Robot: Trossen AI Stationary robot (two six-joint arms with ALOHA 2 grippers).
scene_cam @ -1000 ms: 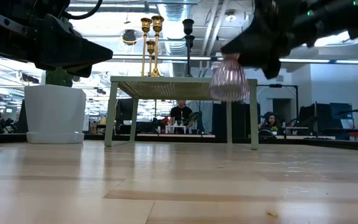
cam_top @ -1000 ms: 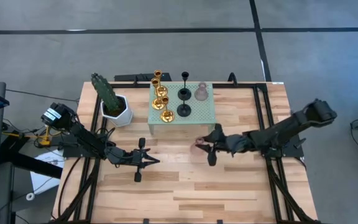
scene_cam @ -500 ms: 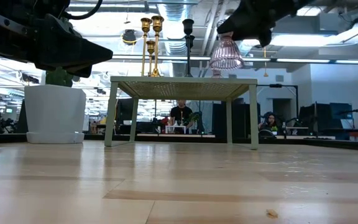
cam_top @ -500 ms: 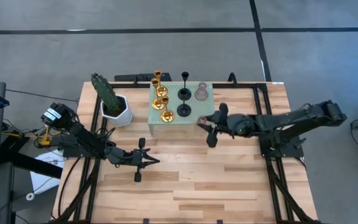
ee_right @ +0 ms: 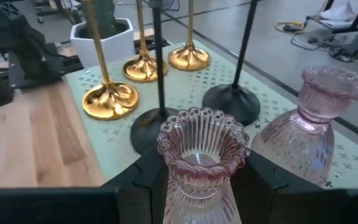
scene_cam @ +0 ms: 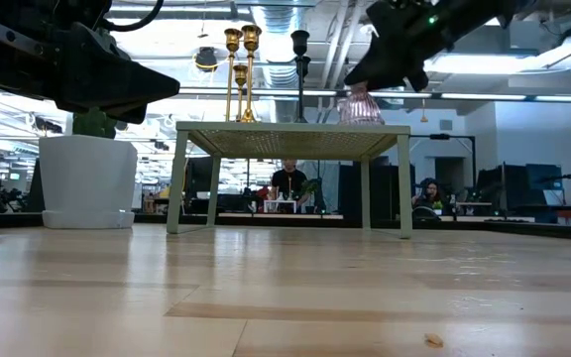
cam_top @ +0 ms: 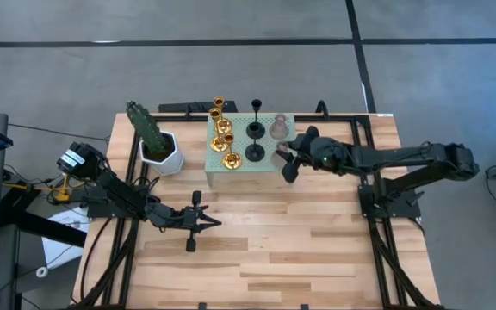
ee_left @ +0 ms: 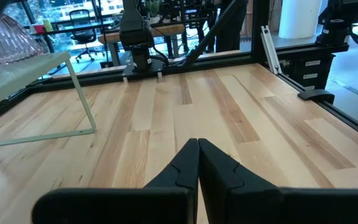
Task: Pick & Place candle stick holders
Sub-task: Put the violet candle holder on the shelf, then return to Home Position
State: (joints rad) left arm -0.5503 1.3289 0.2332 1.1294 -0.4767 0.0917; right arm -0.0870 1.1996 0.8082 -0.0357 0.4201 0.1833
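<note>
Right claw (cam_top: 284, 158): we are seeing it reaching over the right edge of the pale green stand (cam_top: 250, 164), clenched on a pink ribbed glass holder (ee_right: 202, 163). In the right wrist view that holder's frilled rim is sitting between the two dark fingers (ee_right: 143, 180). In the low view the held holder (scene_cam: 361, 107) is showing at the stand's top surface near its right end; whether it is touching the top we cannot tell.

Second pink holder (cam_top: 279, 129): standing on the stand near its far right corner, just beside the held one.

Two black holders (cam_top: 255, 153): standing on the middle of the stand, one nearer the front edge, one (cam_top: 256, 129) behind it.

Three gold holders (cam_top: 230, 159): lined up along the stand's left edge.

Cactus in a white pot (cam_top: 156, 142): standing on the tabletop (cam_top: 257, 250) left of the stand, near the far left corner.

Left claw (cam_top: 198, 221): hanging over the tabletop's left half, in front of the stand, fingers pressed together on nothing, as the left wrist view is showing (ee_left: 197, 163)
</note>
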